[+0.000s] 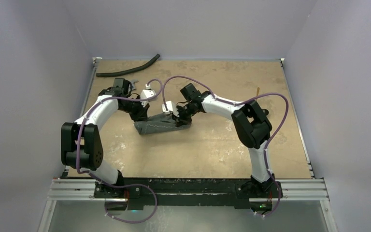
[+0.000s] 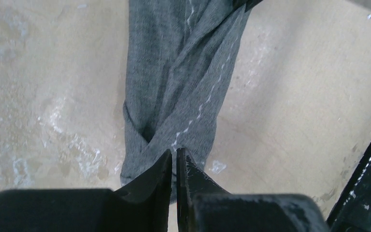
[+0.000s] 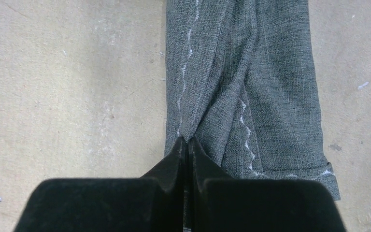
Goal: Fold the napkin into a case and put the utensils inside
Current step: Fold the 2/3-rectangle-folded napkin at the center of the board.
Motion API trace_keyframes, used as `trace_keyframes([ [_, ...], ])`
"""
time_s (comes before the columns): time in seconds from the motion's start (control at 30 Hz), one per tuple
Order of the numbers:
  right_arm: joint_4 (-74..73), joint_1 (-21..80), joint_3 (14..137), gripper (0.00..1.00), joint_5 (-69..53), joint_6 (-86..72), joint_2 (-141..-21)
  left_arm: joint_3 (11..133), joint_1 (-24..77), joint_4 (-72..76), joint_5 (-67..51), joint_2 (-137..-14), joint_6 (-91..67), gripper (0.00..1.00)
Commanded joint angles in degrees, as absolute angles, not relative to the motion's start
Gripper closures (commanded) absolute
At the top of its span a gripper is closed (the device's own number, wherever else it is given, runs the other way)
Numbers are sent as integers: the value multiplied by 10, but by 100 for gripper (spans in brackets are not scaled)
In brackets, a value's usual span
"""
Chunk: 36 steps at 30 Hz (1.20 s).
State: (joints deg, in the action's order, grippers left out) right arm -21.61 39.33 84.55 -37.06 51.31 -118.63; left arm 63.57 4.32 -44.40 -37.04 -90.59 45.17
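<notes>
At the far left corner of the tan surface (image 1: 212, 150) a long black hose (image 1: 128, 70) lies curved along the back edge, well apart from everything else. The left arm bends inward from its base and reaches down towards the left end of the napkin (image 1: 162, 126). The napkin lies near the middle of the surface as a narrow grey bundle folded lengthwise, running left to right between the two arms. In the left wrist view the left end effector (image 2: 174, 154) has its black fingers drawn almost together, with only a thin slit between them. They hover empty above the grey cloth where a pale stitched hem line runs beneath the tips, and the fabric gathers in creases just beyond them. The right end effector (image 3: 187, 142) is clenched tight on the opposite end of the napkin. Its fingers meet on a pinched ridge of cloth, with hem stitching on either side and a turned-up corner at the lower right of that view. Further right, beyond the right arm's elbow, a thin gold utensil (image 1: 258, 90) lies near the back of the surface, well apart from the napkin. A small dark shape beside the elbow is too small to make out.
</notes>
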Motion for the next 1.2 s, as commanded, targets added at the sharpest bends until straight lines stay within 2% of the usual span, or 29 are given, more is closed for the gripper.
trace_keyframes([
  [0.0,-271,388,890,100,-396,532,-1183,627,59,-365,-400,-891,397,92],
  [0.13,-267,389,896,100,-392,529,-1179,625,49,-211,-339,-917,236,91],
  [0.27,-264,390,899,100,-392,526,-1176,693,51,-242,-348,-1010,178,91],
  [0.33,-266,390,907,100,-396,525,-1180,698,53,-252,-352,-1033,174,91],
  [0.5,-300,390,943,100,-413,534,-1203,644,52,-195,-393,-1000,184,92],
  [0.77,-322,395,971,100,-413,537,-1220,718,73,-209,-390,-1097,216,92],
  [1.17,-368,401,1020,100,-407,545,-1244,720,132,-197,-400,-1139,244,94],
])
